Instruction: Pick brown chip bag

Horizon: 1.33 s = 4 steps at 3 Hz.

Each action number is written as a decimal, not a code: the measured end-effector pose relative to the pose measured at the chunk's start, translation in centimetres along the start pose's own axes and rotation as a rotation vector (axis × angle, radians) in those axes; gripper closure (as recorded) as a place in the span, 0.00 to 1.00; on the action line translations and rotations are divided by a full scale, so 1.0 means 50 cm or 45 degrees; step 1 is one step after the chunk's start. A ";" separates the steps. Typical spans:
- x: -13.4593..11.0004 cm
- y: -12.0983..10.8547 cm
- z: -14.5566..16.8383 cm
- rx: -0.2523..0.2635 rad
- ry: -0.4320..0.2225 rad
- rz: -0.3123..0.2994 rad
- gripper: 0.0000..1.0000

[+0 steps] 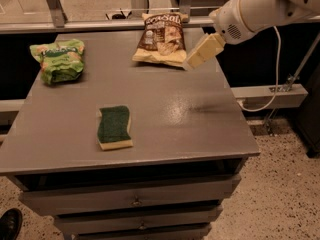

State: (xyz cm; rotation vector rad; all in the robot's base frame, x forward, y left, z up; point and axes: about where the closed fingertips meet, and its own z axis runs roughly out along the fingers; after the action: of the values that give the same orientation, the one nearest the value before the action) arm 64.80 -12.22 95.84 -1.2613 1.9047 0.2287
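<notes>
Fingers (200, 54) of the cream two-finger gripper (191, 63) look wide open and empty, just beside the crinkly dark brown chip bag (159, 40) lying at the grey table's (200, 124) far edge, so grasping and lifting are not yet done.

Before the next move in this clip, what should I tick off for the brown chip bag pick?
1. Brown chip bag unobstructed, lying at the table's far end: ok.
2. Gripper near the bag, at its right edge: ok.
3. Gripper touching the bag: cannot tell.
4. Bag grasped: not ok, not yet.
5. Green chip bag and sponge well apart from the target: ok.
</notes>
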 end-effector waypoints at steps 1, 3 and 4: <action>-0.056 -0.064 0.143 0.035 -0.213 0.188 0.00; -0.090 -0.155 0.278 0.176 -0.336 0.396 0.00; -0.076 -0.202 0.308 0.292 -0.337 0.462 0.00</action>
State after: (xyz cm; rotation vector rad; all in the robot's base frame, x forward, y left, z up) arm 81.99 -6.04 91.35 -0.6920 1.8547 0.3367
